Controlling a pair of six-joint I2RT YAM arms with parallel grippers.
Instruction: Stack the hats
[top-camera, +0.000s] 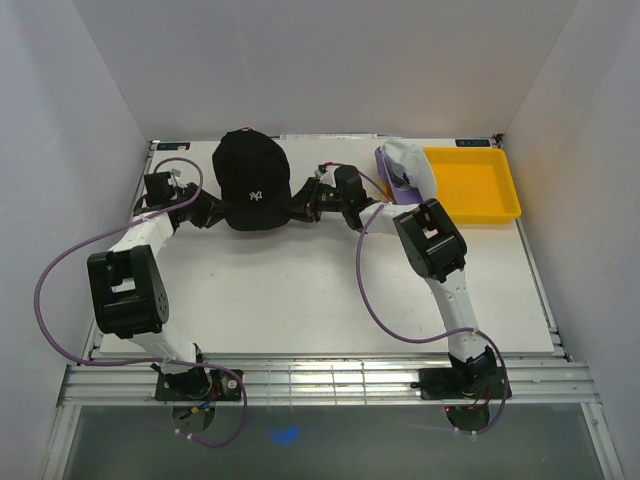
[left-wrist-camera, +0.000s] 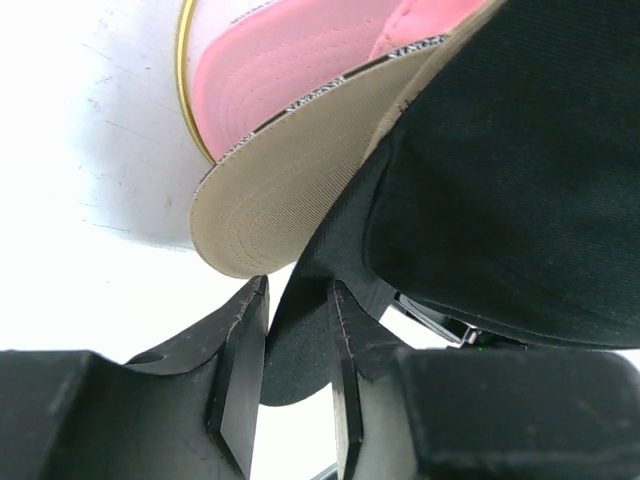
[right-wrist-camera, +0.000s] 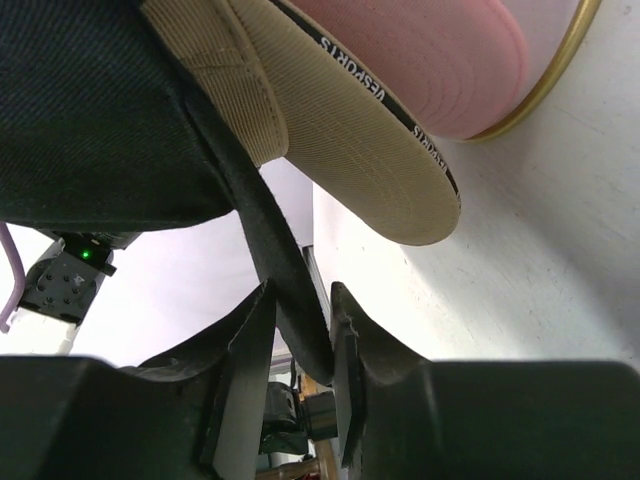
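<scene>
Both arms share one hat: the black cap (top-camera: 250, 180) hangs at the far left of the tabletop (top-camera: 300, 290). The left gripper (left-wrist-camera: 298, 300) is clamped on a thin black edge of it from one side, and the right gripper (right-wrist-camera: 300, 305) is pinched on the opposite edge. The wrist views show it sitting directly over the tan cap (left-wrist-camera: 270, 200), which in turn nests over the pink cap (left-wrist-camera: 290, 70). Neither of these two shows from above. The main risk, as I judge it, is uneven release. If one gripper lets go or pulls away before the other, the soft edge could drag, twisting the black cap off the tan crown or tipping the pile. Both holds are only on a narrow strip of fabric, so a slip could also drop one side early and leave the cap lopsided. A gripper lowered too far might catch the tan brim and shove the lower hats across the tabletop. The black cap's white logo faces the arm bases, so its front appears to point toward the near edge, with the long axis running far to near and the grippers across it. The white cap (top-camera: 408, 162) and purple cap (top-camera: 384, 160) wait together, against the yellow tray (top-camera: 470, 152).
</scene>
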